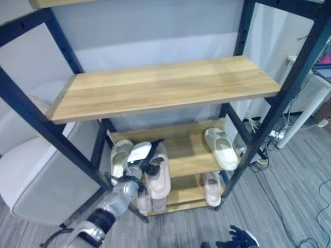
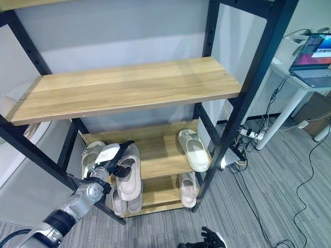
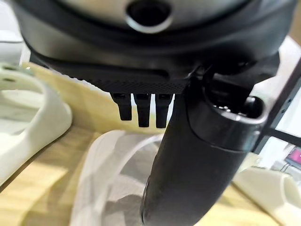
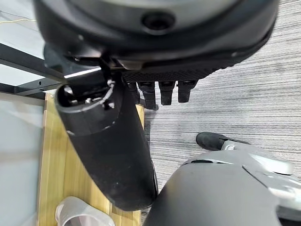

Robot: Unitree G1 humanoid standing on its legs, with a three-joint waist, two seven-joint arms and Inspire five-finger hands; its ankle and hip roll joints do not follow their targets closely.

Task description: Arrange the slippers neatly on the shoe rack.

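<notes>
On the left of the shoe rack's middle shelf, my left hand is closing on a pale pink slipper. Its thumb lies at the slipper's foot opening, and the fingers reach past the toe. The slipper's heel hangs over the shelf's front edge. A cream slipper lies just left of the hand, and another cream slipper lies at the shelf's right end. My right hand hangs open over the floor, holding nothing.
The bottom shelf carries a pink pair at its left and one slipper at its right. The upper wooden shelf is bare. A pale chair stands left of the rack; a white desk with a laptop stands to the right.
</notes>
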